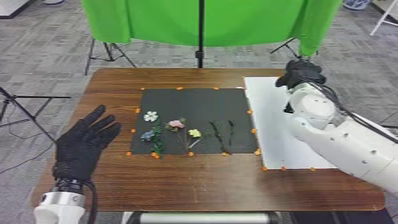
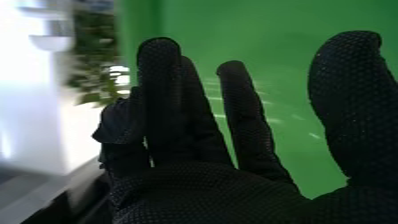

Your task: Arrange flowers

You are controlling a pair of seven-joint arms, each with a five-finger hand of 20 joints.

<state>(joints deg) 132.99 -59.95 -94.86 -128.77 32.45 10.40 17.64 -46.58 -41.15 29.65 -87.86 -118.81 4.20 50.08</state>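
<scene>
Two hands in the head view. Left hand (image 1: 87,137) by the table's left edge, fingers straight and slightly spread; right hand (image 1: 302,75) at the far end of the white sheet (image 1: 274,135). Lying on the black mat (image 1: 182,100): white flower (image 1: 150,116), blue flower (image 1: 147,135), pink flower (image 1: 176,123) and yellow flower (image 1: 195,133), plus a green sprig (image 1: 157,145) and dark stems (image 1: 218,132).

In the right wrist view, right hand (image 2: 204,192) up close, fingers mostly straight and spread, thumb well apart. Behind, green cloth (image 2: 266,30); off to one side, blurred leaves (image 2: 91,55) near a bright white area.

Underneath, a brown wooden table (image 1: 178,185), with orange markers (image 1: 253,131) edging mat and sheet. Around, grey carpet (image 1: 44,60) and tripods (image 1: 109,52).
</scene>
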